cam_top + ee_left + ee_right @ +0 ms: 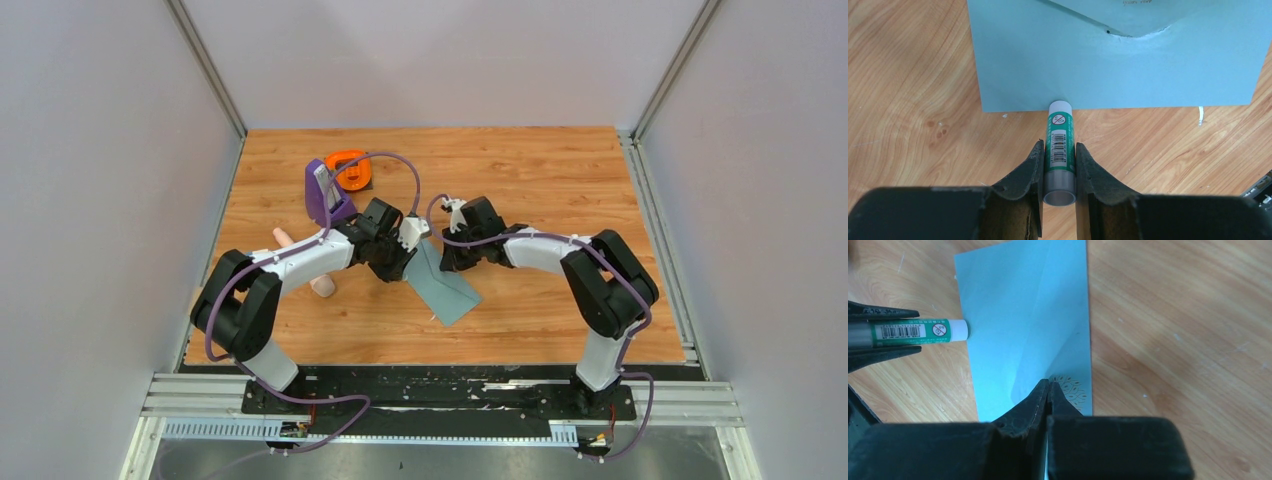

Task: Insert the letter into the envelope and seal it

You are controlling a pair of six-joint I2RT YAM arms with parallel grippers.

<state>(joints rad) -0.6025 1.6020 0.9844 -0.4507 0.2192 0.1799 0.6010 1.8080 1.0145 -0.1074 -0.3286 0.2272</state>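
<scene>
The grey-teal envelope [446, 287] lies flat on the wooden table between both arms. My left gripper [1059, 146] is shut on a green and white glue stick [1061, 125], whose white tip sits at the envelope's [1118, 70] near edge. My right gripper [1049, 385] is shut and empty, its fingertips on top of the envelope's folded-down flap [1068, 345]; a leaf pattern shows on the flap's outer face. The glue stick [918, 331] comes in from the left in the right wrist view. In no view does the letter show.
A purple holder [324, 195] and an orange ring-shaped object [350, 168] stand at the back left. A pinkish cylinder [322, 285] lies under the left arm. A small white scrap [1200, 116] lies by the envelope's corner. Grey walls close in the table.
</scene>
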